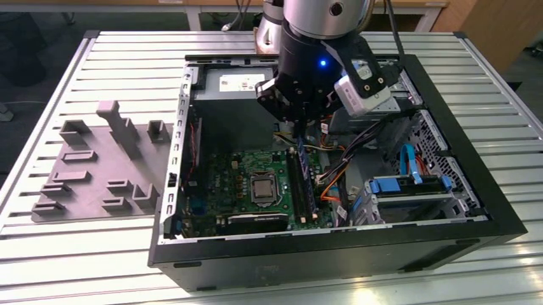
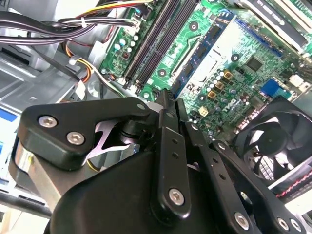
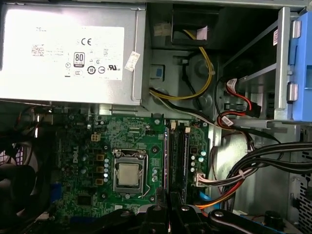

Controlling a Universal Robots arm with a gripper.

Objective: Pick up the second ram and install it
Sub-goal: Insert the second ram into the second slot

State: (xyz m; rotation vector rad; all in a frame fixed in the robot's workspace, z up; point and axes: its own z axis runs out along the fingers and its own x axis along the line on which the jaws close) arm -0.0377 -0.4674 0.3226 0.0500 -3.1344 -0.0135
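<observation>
The second ram [image 1: 303,166], a long thin dark blue-green circuit strip, stands on its edge under the black gripper [image 1: 297,122], its lower end down among the long black slot rails [image 1: 307,190] of the green square motherboard [image 1: 246,184]. In the second wrist view the black fingers [image 2: 168,122] are drawn close together, and a thin dark edge [image 2: 164,95] sticks out between their tips, so they seem clamped on the strip, but I cannot tell this with certainty. Whether the strip is fully seated in a rail is hidden by the gripper body. The open black computer case [image 1: 475,210] lies on a slatted metal table [image 1: 102,254] and holds much: the grey metal power-supply box [image 3: 68,53] at its far end, the silver processor socket [image 3: 129,174] in the middle of the board, a black round fan [image 2: 278,141], bundles of yellow, red and black cables [image 3: 204,83], and a blue plastic drive bracket [image 1: 407,185] at the exterior view's right. Outside the case, at the exterior view's left, a grey moulded fixture tray [image 1: 93,165] rests on the table. In the first wrist view the rails [image 3: 178,156] are cut off where the gripper links begin.
</observation>
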